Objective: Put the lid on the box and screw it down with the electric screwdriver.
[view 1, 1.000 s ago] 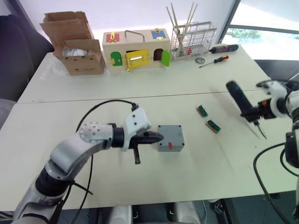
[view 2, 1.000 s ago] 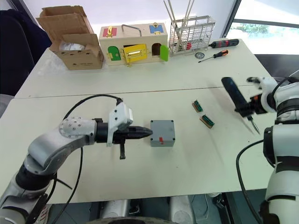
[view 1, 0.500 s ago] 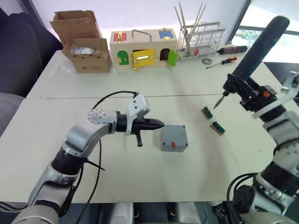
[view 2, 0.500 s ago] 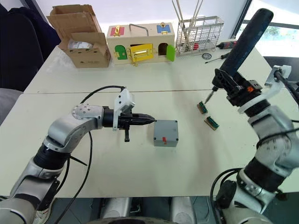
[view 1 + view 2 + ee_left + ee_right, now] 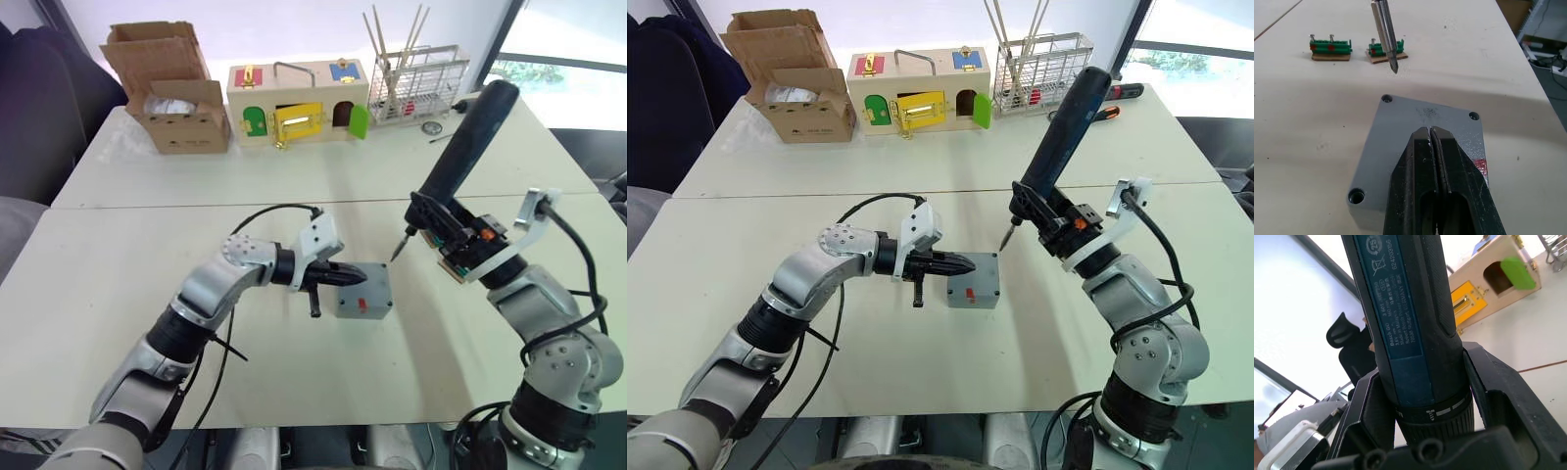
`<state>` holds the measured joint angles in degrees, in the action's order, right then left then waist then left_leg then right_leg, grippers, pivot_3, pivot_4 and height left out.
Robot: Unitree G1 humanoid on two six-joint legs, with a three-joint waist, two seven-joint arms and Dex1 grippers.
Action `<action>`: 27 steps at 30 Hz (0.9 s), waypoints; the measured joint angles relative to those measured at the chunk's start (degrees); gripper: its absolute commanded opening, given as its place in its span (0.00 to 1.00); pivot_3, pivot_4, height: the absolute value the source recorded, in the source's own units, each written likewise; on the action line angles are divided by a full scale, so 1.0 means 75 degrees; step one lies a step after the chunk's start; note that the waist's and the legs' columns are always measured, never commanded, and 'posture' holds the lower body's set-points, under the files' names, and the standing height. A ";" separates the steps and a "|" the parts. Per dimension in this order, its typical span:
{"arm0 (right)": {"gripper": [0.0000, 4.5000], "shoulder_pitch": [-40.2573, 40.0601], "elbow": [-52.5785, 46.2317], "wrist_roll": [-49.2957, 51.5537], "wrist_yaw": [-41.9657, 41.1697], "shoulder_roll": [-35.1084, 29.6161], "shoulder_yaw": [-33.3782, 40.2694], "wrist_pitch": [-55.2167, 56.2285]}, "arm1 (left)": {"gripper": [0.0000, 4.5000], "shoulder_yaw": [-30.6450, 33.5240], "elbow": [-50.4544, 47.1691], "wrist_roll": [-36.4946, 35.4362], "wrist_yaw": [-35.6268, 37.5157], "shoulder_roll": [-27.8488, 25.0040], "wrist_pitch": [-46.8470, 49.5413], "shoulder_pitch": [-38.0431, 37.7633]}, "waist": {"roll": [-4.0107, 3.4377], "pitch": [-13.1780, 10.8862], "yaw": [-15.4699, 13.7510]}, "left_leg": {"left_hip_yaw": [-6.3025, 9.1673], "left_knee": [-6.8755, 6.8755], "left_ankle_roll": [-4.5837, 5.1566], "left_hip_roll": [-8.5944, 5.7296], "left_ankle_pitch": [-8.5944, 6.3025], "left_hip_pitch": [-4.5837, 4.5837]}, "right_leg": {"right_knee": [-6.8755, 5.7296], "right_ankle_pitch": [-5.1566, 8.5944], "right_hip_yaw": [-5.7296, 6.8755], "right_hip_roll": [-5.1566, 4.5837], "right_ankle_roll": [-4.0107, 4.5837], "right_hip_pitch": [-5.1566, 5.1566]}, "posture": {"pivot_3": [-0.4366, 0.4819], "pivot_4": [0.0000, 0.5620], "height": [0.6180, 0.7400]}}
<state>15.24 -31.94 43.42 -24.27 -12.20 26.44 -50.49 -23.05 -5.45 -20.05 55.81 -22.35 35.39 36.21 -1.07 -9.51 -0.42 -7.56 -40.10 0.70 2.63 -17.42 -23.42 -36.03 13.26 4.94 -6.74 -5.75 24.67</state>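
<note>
The grey lid [image 5: 377, 282] lies on the grey box [image 5: 377, 309] at mid-table, its red mark at the near edge and its corner screw holes visible. My left gripper [image 5: 1430, 129] is shut with nothing between its fingers, and its tips hover just above the lid. My right gripper [image 5: 446, 230] is shut on the electric screwdriver [image 5: 465, 147], which slants down to the left. Its metal bit [image 5: 1386, 29] hovers just above the lid's far corner, close to a screw hole [image 5: 1386, 98].
Two green terminal blocks [image 5: 1331, 47] lie just beyond the box. At the table's back stand a cardboard box [image 5: 176, 108], a wooden box with coloured doors [image 5: 294, 103] and a wire rack [image 5: 416, 83]. Thin hand screwdrivers [image 5: 1107, 111] lie by the rack.
My right arm swung the screwdriver in from the far right and brought its bit over the box. My left gripper moved forward over the lid. The head camera has also shifted.
</note>
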 measured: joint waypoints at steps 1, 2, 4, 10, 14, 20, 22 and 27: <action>0.41 -0.0061 0.0024 -0.0004 0.0000 -0.0031 -0.0121 0.0139 | 0.00 -0.0044 0.0000 0.0074 -0.0007 -0.0003 -0.0001 -0.0019 | 0.0000 0.0000 -0.0003 | 0.0000 0.0000 0.0002 0.0000 -0.0001 0.0000 | 0.0000 0.0000 0.0000 0.0000 0.0000 0.0000 | 0.48 0.27 0.90; 0.41 -0.0110 0.0042 -0.0011 0.0000 -0.0032 -0.0218 0.0238 | 0.00 -0.0061 0.0000 0.0122 -0.0013 -0.0003 -0.0010 -0.0035 | 0.0000 0.0000 -0.0003 | 0.0000 0.0000 0.0003 0.0000 -0.0002 0.0000 | 0.0000 0.0000 0.0000 0.0000 0.0000 0.0000 | 0.48 0.27 0.90; 0.41 -0.0196 0.0126 -0.0035 0.0001 -0.0055 -0.0406 0.0430 | 0.00 -0.0067 -0.0016 0.0213 -0.0010 -0.0015 -0.0077 -0.0041 | 0.0000 0.0000 -0.0002 | 0.0001 0.0000 0.0005 0.0000 -0.0003 0.0000 | 0.0001 0.0000 0.0000 0.0000 0.0000 0.0000 | 0.48 0.27 0.90; 0.41 -0.0310 0.0429 -0.0113 0.0019 -0.0300 -0.0740 0.0920 | 0.00 -0.0066 -0.0148 0.0280 0.0039 -0.0099 -0.0081 -0.0093 | 0.0001 0.0000 -0.0004 | 0.0002 -0.0001 0.0019 0.0001 -0.0011 0.0000 | 0.0001 0.0000 0.0000 -0.0001 0.0000 0.0000 | 0.48 0.27 0.90; 0.41 -0.0390 0.0560 -0.0179 0.0021 -0.0339 -0.0893 0.1259 | 0.00 -0.0066 -0.0191 0.0279 0.0042 -0.0114 -0.0028 -0.0101 | 0.0001 0.0000 -0.0003 | 0.0002 -0.0001 0.0019 0.0001 -0.0011 0.0001 | 0.0001 0.0000 0.0000 0.0000 0.0000 0.0000 | 0.48 0.27 0.90; 0.41 -0.0447 0.0737 -0.0338 0.0012 -0.0492 -0.1188 0.1657 | 0.00 -0.0059 -0.0236 0.0277 0.0048 -0.0128 0.0049 -0.0101 | 0.0002 0.0001 -0.0011 | 0.0002 -0.0001 0.0019 0.0001 -0.0011 0.0001 | 0.0001 0.0000 0.0000 -0.0001 0.0000 -0.0001 | 0.48 0.27 0.90; 0.41 -0.0499 0.0737 -0.0419 0.0001 -0.0506 -0.1314 0.1846 | 0.00 -0.0059 -0.0241 0.0278 0.0049 -0.0144 0.0054 -0.0100 | 0.0003 0.0001 -0.0010 | 0.0003 -0.0001 0.0020 0.0001 -0.0011 0.0002 | 0.0001 0.0000 0.0000 -0.0001 0.0000 -0.0001 | 0.48 0.27 0.90; 0.41 -0.0646 0.0737 -0.0698 -0.0096 -0.0673 -0.1625 0.2338 | 0.00 -0.0059 -0.0254 0.0278 0.0040 -0.0148 0.0085 -0.0104 | 0.0012 0.0007 -0.0007 | 0.0004 -0.0001 0.0024 0.0001 -0.0014 0.0004 | 0.0001 0.0000 0.0000 0.0000 0.0000 -0.0003 | 0.48 0.27 0.90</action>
<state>10.39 -26.41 38.19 -24.99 -17.25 14.25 -32.96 -23.49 -7.35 -17.97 56.10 -23.46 36.02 35.43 -0.98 -9.46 -0.47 -7.53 -40.10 0.88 2.64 -17.52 -23.39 -36.02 13.27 4.94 -6.74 -5.74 24.65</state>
